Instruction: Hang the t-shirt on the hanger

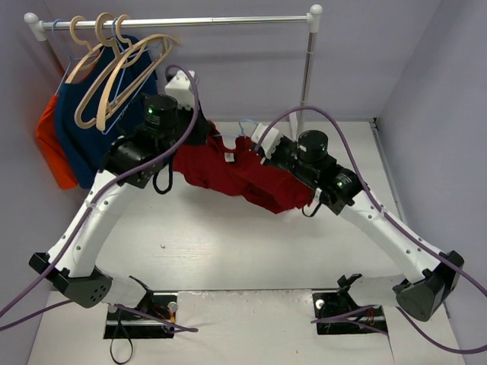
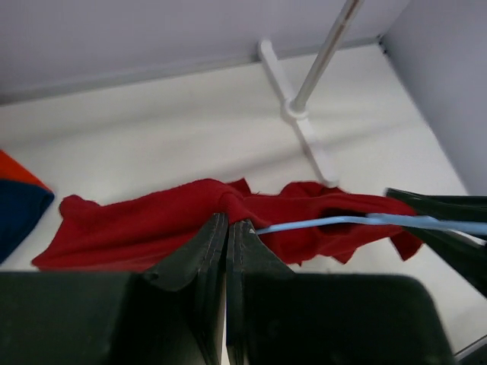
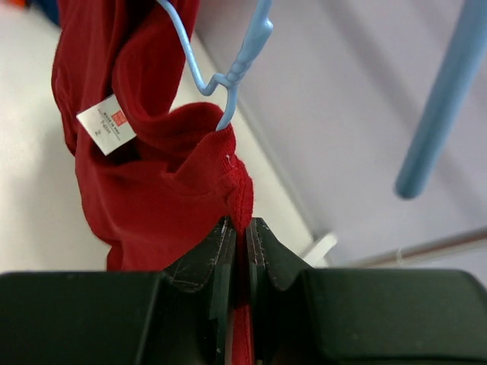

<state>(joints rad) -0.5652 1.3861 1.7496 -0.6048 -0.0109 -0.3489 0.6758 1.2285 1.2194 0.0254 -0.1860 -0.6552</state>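
The dark red t-shirt hangs bunched between my two grippers above the table. My left gripper is shut on the left side of its neck opening, seen in the left wrist view pinching red cloth. The light-blue wire hanger comes out of the cloth right beside that pinch and runs to the right. My right gripper is shut on the neck edge. In the right wrist view the hanger's twisted neck and hook rise out of the neck opening of the shirt, next to its white label.
A clothes rack rail at the back carries pale wooden hangers, a navy shirt and an orange garment. Its right pole and white foot stand behind the shirt. Walls close in on both sides.
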